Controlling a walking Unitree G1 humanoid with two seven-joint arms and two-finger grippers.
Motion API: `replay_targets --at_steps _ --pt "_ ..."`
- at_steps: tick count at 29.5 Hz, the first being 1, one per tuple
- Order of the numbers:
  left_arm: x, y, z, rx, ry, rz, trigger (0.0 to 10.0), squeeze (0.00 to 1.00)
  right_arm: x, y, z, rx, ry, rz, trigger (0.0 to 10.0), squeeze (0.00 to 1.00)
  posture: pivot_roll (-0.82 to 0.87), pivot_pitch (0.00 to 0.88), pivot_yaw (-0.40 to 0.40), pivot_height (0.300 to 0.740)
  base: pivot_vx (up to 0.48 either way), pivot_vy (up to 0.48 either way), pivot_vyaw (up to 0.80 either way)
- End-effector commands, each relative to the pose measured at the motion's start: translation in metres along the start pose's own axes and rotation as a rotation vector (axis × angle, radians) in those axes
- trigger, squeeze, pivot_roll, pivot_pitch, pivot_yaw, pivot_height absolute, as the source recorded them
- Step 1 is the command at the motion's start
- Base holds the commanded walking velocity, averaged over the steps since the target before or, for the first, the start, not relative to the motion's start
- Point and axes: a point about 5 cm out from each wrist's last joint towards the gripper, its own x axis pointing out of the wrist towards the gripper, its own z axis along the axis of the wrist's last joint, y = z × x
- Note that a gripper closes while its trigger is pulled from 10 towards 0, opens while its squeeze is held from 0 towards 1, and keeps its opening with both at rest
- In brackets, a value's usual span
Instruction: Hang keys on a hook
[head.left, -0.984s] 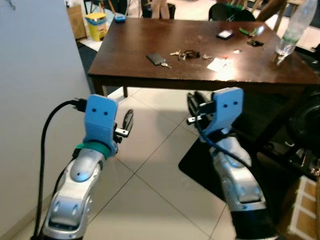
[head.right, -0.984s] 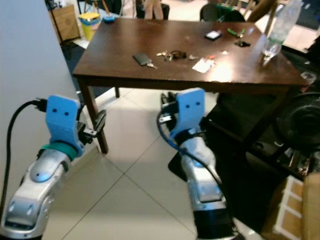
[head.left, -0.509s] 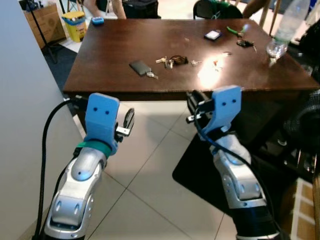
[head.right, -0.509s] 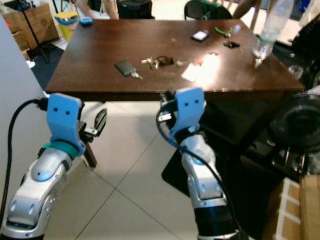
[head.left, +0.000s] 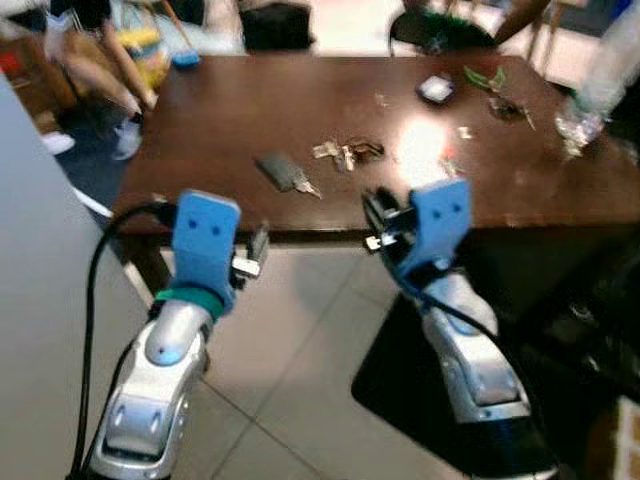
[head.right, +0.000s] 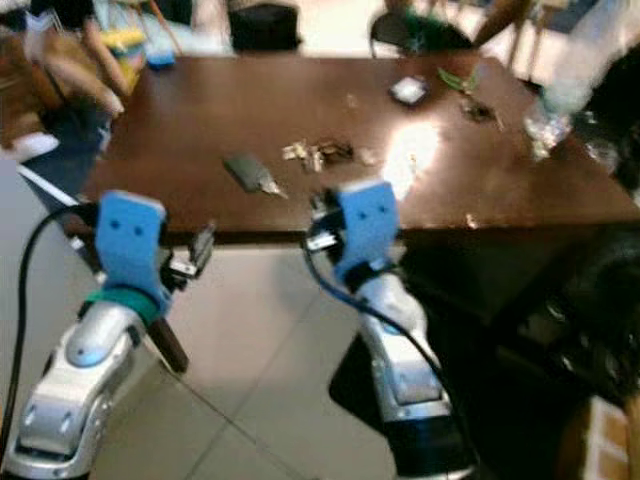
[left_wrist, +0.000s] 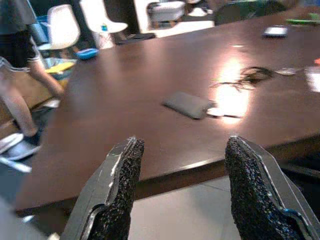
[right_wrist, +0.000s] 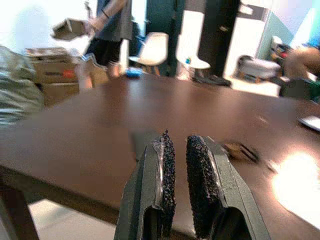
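1. One bunch of keys (head.left: 347, 152) lies mid-table (head.left: 220, 130), small, metallic, on a dark ring, beside one dark fob (head.left: 280, 171).
2. Left gripper (left_wrist: 182, 192): fingers wide apart, holding nothing.
3. Right gripper (right_wrist: 181, 185): fingers nearly closed, holding nothing.

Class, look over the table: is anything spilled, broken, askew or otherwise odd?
Nothing stands out. The keys and a dark fob lie flat on the brown table; small items sit scattered at the far end, too blurred to judge.
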Motion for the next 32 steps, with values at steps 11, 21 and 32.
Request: replay_targets --at_steps 11,21,32 --pt "-0.002 0.001 -0.005 -0.001 0.021 0.002 10.0 0.0 -0.002 0.004 -0.005 0.007 0.016 0.01 10.0 0.0 -0.04 0.083 0.074 0.74 0.43 0.0 0.0" --pt "-0.002 0.0 -0.006 0.001 0.023 -0.003 10.0 0.0 -0.002 0.003 -0.006 0.006 0.017 0.008 10.0 0.0 -0.04 0.083 0.074 0.74 0.428 0.0 0.0" --pt "-0.013 -0.027 -0.036 0.157 0.173 -0.367 10.0 0.0 -0.001 0.002 -0.007 0.001 0.023 0.004 10.0 0.0 -0.04 0.094 0.08 0.74 0.186 0.0 0.0"
